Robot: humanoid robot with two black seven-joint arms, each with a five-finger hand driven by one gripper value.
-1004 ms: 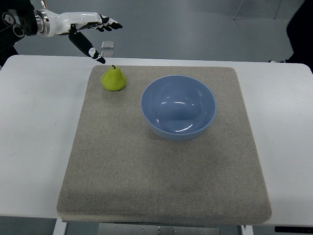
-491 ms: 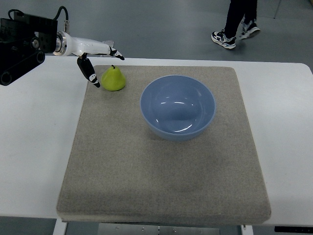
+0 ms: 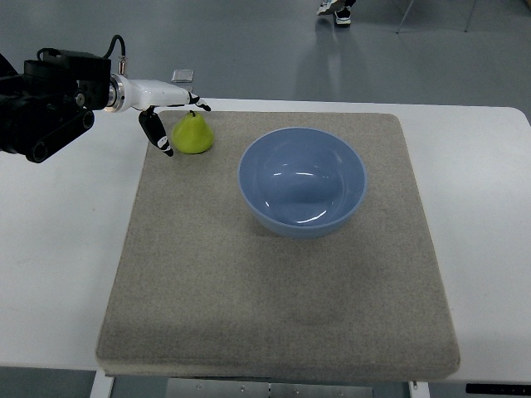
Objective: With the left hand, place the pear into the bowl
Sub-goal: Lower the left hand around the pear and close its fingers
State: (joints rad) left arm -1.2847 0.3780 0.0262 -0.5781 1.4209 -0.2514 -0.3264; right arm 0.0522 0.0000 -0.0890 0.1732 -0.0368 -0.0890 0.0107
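Left robot hand (image 3: 170,112) spread beside upright pear (image 3: 192,133), stem up.

We see a yellow-green pear (image 3: 192,133) with a small dark stem at the upper left of the frame. The left hand (image 3: 170,112) beside it is glossy white with black fingertips, on a black arm with a silver wrist band. The bowl (image 3: 302,182) near the centre is pale blue, with white glints inside. Under both we see a mat (image 3: 274,298) in a flat, speckled grey-beige. The tabletop (image 3: 58,249) is plain white. Along the top of the frame the floor (image 3: 274,46) is a dull blue-grey.
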